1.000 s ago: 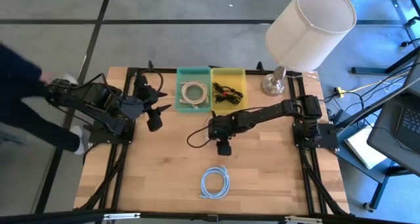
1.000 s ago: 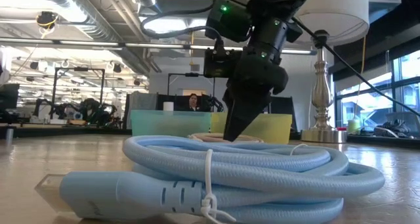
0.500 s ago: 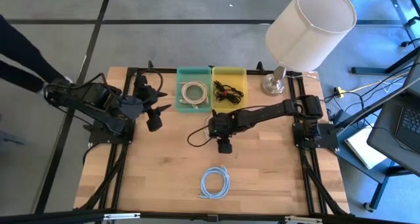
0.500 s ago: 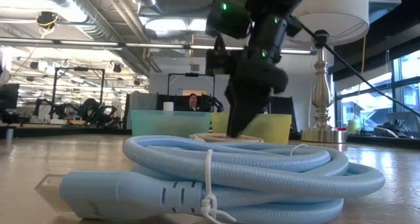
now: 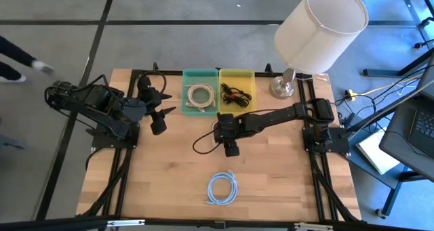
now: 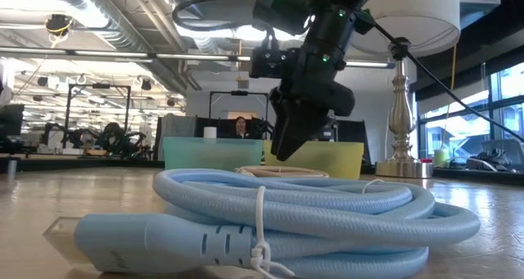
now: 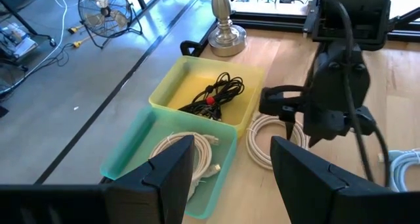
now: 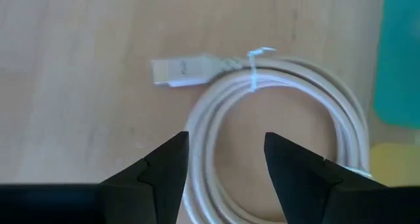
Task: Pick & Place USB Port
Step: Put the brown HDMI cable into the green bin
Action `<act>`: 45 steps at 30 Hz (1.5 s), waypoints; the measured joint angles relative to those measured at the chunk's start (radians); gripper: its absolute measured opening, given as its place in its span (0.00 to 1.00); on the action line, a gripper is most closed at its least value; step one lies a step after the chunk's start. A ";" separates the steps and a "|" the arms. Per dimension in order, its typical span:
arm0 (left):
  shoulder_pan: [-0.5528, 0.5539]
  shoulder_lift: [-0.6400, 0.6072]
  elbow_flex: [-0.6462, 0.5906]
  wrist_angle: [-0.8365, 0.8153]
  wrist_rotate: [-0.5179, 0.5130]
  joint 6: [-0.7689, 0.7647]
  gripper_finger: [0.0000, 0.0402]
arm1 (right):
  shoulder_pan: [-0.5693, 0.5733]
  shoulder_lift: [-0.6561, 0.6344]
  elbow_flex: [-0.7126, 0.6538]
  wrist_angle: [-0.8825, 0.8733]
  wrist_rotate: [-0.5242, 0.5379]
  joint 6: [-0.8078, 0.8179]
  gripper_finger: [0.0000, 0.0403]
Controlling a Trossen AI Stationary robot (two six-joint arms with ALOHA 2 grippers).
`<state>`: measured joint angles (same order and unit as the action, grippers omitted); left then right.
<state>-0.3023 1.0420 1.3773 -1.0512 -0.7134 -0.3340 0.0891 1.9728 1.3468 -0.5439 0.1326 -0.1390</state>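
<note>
A white USB cable, coiled and tied (image 8: 275, 79), lies flat on the wooden table just in front of the bins, its plug (image 8: 177, 69) sticking out of the coil. It also shows in the left wrist view (image 7: 262, 148) and in the low view (image 6: 282, 171). My right gripper (image 5: 228, 137) hangs over it, pointing down, open and empty; in the right wrist view (image 8: 226, 178) its fingers stand above the coil's near part. My left gripper (image 5: 166, 113) waits open at the table's left.
A teal bin (image 5: 186, 89) holds another white cable, and a yellow bin (image 5: 249, 82) holds a black cable; both stand at the far edge. A light blue coiled cable (image 5: 222, 188) lies near the front edge. A lamp (image 5: 319, 28) stands at the far right.
My right gripper has risen a little above the white coil and shifted slightly toward the bins, staying open. A person at the table's left has moved away.
</note>
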 joint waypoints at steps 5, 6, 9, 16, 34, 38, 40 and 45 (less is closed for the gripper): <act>0.000 0.000 0.000 0.000 0.000 0.000 0.49 | -0.014 0.013 0.001 -0.007 -0.027 0.000 0.50; 0.000 0.000 0.000 0.000 0.000 0.000 0.49 | -0.015 0.022 0.001 -0.006 -0.043 0.002 0.50; 0.000 0.000 0.000 0.000 0.000 0.000 0.49 | -0.015 0.050 0.001 -0.011 -0.058 0.004 0.50; 0.000 0.000 0.000 0.000 0.000 0.007 0.49 | -0.014 0.091 0.005 -0.011 -0.094 0.055 0.47; 0.000 -0.017 0.000 -0.009 0.001 0.019 0.49 | 0.110 -0.046 0.165 -0.423 0.009 0.302 0.08; 0.000 -0.028 0.000 -0.008 0.001 0.019 0.49 | 0.168 -0.127 0.276 -0.491 0.055 0.405 0.08; 0.002 -0.033 0.000 -0.007 -0.002 0.022 0.49 | 0.186 -0.171 0.341 -0.490 0.133 0.453 0.08; 0.041 -0.036 0.000 0.099 0.011 0.130 0.49 | 0.188 -0.258 0.482 -0.342 0.272 0.421 0.08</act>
<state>-0.2617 1.0058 1.3773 -0.9518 -0.7029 -0.2036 0.2772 1.7146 1.8286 -0.8857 0.4044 0.2816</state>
